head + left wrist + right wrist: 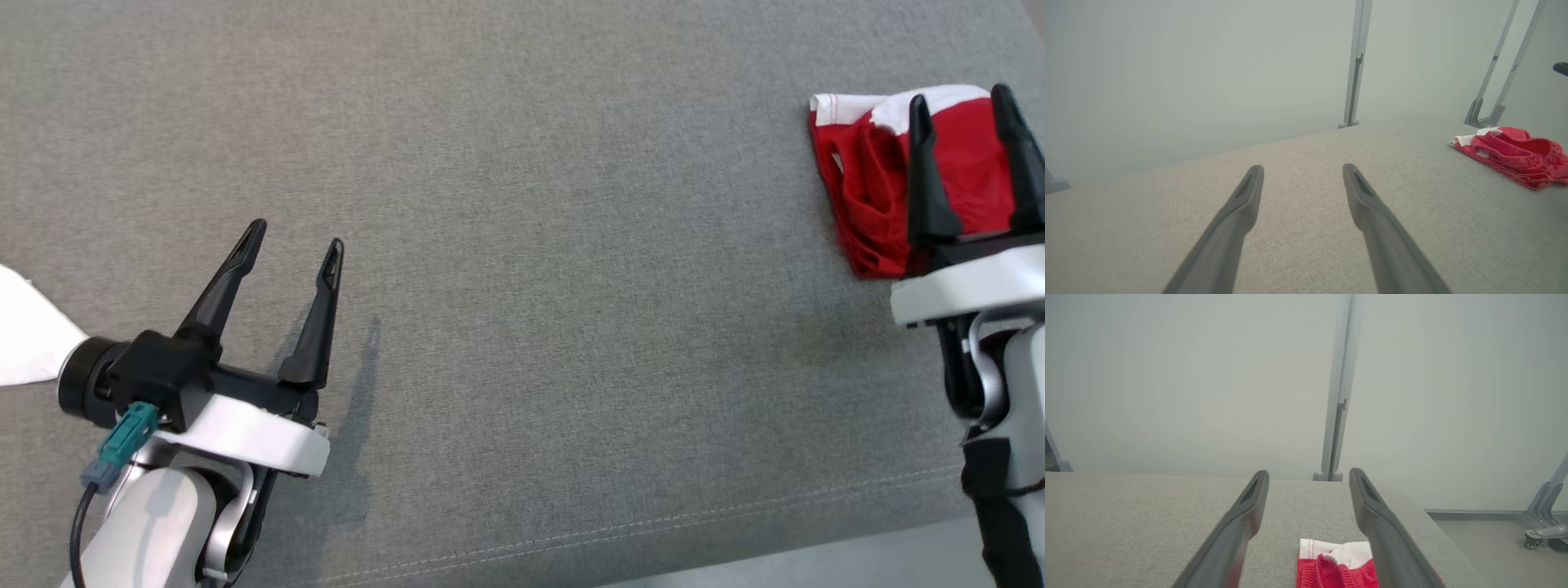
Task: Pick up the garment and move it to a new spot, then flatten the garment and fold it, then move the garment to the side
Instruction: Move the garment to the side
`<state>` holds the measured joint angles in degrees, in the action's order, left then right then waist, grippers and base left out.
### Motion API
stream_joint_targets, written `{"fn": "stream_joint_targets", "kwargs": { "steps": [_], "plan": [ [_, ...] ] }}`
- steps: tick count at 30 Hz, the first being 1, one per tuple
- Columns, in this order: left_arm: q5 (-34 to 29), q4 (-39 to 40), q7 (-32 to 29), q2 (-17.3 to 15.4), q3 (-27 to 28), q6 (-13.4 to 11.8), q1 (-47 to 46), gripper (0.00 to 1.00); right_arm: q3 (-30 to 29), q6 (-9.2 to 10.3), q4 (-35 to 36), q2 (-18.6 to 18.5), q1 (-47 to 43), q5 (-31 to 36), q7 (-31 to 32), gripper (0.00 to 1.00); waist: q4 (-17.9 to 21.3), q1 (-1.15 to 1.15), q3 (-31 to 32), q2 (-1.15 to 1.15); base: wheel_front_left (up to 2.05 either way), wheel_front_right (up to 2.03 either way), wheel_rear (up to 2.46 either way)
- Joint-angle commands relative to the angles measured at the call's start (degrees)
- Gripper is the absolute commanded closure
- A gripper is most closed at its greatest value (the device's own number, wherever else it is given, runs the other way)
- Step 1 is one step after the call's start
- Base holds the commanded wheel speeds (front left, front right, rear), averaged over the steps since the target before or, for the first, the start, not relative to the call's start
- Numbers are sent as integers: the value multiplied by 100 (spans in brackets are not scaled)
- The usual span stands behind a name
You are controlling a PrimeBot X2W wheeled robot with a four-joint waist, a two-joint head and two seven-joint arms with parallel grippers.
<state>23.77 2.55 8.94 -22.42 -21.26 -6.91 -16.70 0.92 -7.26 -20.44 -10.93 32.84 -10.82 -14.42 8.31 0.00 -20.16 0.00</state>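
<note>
Grey cushion [522, 245] bears red garment [869, 188]; left hand [298, 233], right hand [962, 93] spread wide, empty.

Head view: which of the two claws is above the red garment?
The right claw; the red-and-white garment lies beneath it, while the left claw is over plain grey upholstery.

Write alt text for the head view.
A compact red knit garment with a white band lies at the far right of a grey fabric surface, the open right hand over its near side. The open left hand is at lower left, well apart from it.
</note>
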Motion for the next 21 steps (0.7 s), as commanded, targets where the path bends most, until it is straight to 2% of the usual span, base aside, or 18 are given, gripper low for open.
{"fn": "stream_joint_targets", "kwargs": {
  "steps": [1,5,11,21],
  "plan": [
    [28,99,51,-134,249,-59,-36,0,110,-23,236,-19,-147,14,-58,0,-227,0,231,0,0,0,0],
    [195,60,165,-118,457,-220,280,0,292,-23,761,177,-769,-1,-58,0,-489,0,521,0,0,0,0],
    [384,-22,295,-31,616,-364,688,0,265,-23,1162,372,-1671,73,-56,0,-821,0,994,0,0,0,0],
    [531,-165,397,25,692,-463,1231,0,24,-23,1970,674,-2941,71,394,0,-923,0,1477,0,0,0,0]
  ]
}}
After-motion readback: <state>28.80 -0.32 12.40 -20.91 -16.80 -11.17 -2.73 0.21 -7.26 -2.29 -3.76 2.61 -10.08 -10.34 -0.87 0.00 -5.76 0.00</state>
